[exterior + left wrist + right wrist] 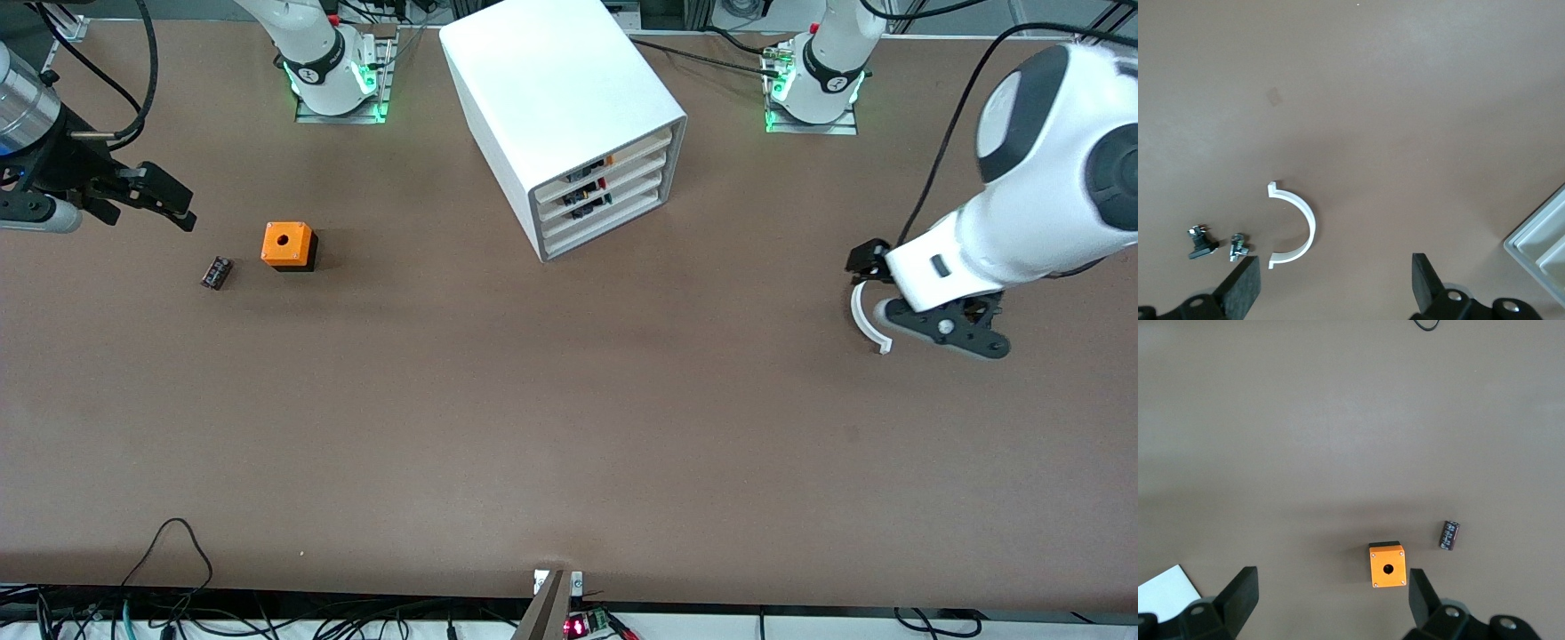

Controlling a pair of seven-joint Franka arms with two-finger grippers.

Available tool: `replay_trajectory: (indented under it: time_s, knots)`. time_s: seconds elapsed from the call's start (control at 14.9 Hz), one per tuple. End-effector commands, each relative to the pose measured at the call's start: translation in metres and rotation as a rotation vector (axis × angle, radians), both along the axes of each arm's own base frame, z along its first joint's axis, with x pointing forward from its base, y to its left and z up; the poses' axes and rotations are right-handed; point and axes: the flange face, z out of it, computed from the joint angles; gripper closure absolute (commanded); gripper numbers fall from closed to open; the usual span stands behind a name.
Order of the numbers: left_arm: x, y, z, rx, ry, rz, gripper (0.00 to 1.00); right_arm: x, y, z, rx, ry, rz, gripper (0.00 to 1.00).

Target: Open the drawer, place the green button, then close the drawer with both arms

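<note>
The white cabinet (569,107) stands near the robots' bases with all four fronts shut. The drawer (605,210) is its third front from the top. The button is not in view as such. My left gripper (942,324) hangs open and empty over the table toward the left arm's end, its jaws wide apart in the left wrist view (1333,287). My right gripper (164,197) is open and empty over the table toward the right arm's end, beside the orange cube (287,245); its own view (1331,600) shows the jaws wide apart.
A white curved clip (867,324) lies under the left gripper, also in the left wrist view (1298,223), with two tiny dark parts (1201,241) beside it. A small dark cylinder (216,272) lies beside the orange cube (1387,566). Cables run along the table's front edge.
</note>
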Motion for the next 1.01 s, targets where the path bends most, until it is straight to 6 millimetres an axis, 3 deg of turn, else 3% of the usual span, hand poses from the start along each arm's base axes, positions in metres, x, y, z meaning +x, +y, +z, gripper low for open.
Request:
replay_trajectory:
  time_s: [0.0, 0.13, 0.2, 0.34, 0.61, 0.94]
  knots:
    - [-0.039, 0.025, 0.011, -0.022, -0.105, -0.004, 0.0, -0.002, -0.007, 0.006, 0.0, 0.027, 0.107, 0.0]
    - [-0.062, 0.036, 0.025, -0.013, -0.152, 0.103, 0.0, -0.004, -0.006, 0.009, 0.006, 0.028, 0.109, 0.0]
    - [-0.062, 0.052, 0.028, -0.014, -0.185, 0.173, 0.0, -0.004, -0.005, 0.009, 0.011, 0.028, 0.084, 0.0]
    - [-0.058, 0.05, 0.022, -0.01, -0.17, 0.181, 0.0, -0.004, -0.004, 0.01, 0.032, 0.028, -0.011, 0.0]
    - [-0.056, 0.044, 0.034, 0.0, -0.125, 0.19, 0.0, -0.004, -0.005, 0.012, 0.024, 0.024, 0.0, 0.0]
    - [-0.055, 0.045, 0.032, 0.0, -0.121, 0.182, 0.0, -0.004, -0.005, 0.013, 0.029, 0.022, -0.006, 0.0]
